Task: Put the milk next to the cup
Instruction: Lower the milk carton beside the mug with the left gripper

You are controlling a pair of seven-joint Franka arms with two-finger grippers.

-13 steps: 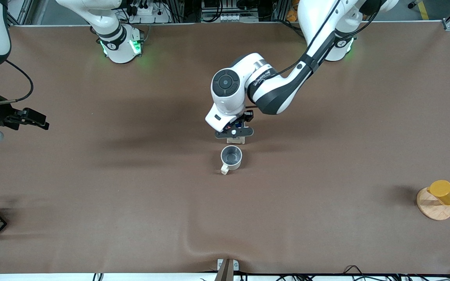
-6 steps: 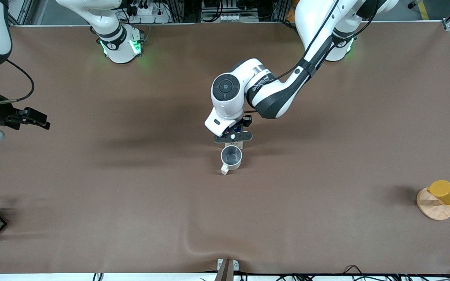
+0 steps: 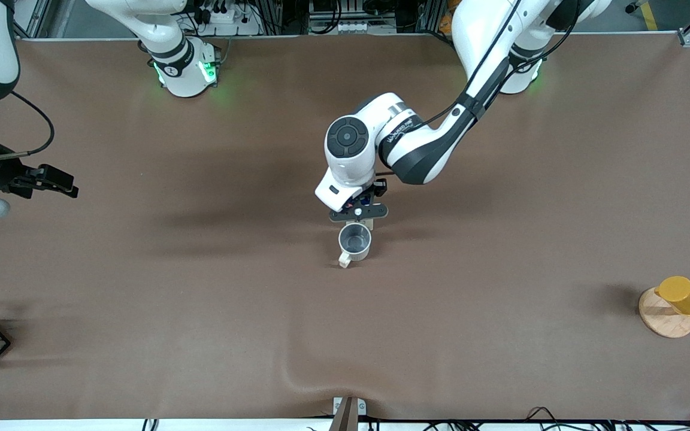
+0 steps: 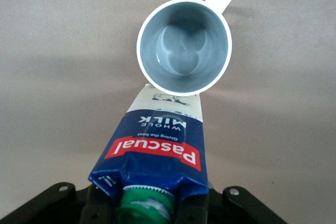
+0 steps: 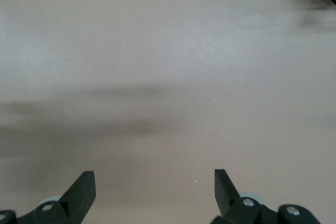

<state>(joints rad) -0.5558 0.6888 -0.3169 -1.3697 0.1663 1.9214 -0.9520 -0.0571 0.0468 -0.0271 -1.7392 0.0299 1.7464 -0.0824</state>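
We had the left gripper (image 4: 149,205) clamped on the milk carton (image 4: 157,150), lowering it just beside the cream mug (image 4: 184,45). Next, we judged, came setting it down and releasing. The right gripper (image 5: 152,190) waited, fingers apart, over bare worktop (image 3: 201,311).

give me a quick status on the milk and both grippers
Left gripper shut on the milk, just above the table, close beside the cup. Right gripper open, waiting at the right arm's end of the table. Nothing in the way.
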